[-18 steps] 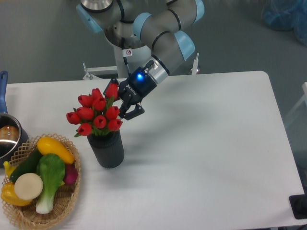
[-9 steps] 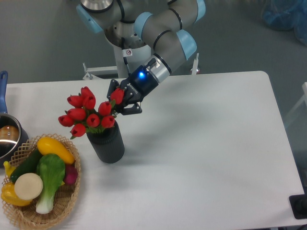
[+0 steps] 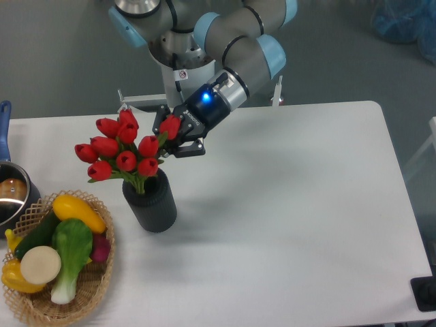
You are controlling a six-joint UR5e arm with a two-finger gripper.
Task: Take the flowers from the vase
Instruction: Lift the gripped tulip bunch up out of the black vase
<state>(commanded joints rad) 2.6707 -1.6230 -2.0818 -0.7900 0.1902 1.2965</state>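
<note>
One tulip of the flowers (image 3: 119,151) pinched between closed fingers (image 3: 178,133), stems in vase (image 3: 150,202)

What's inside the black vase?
Green stems of the flowers go down into the vase, with red tulip buds above. The claw grips one bud. The vase's dark inside and bottom are hidden.

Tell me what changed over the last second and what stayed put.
The gripper, shut on one red bud of the flowers, moved up and slightly right. The bunch rose and leaned left, showing green stems above the vase. The vase, wicker basket and pot stayed put.
</note>
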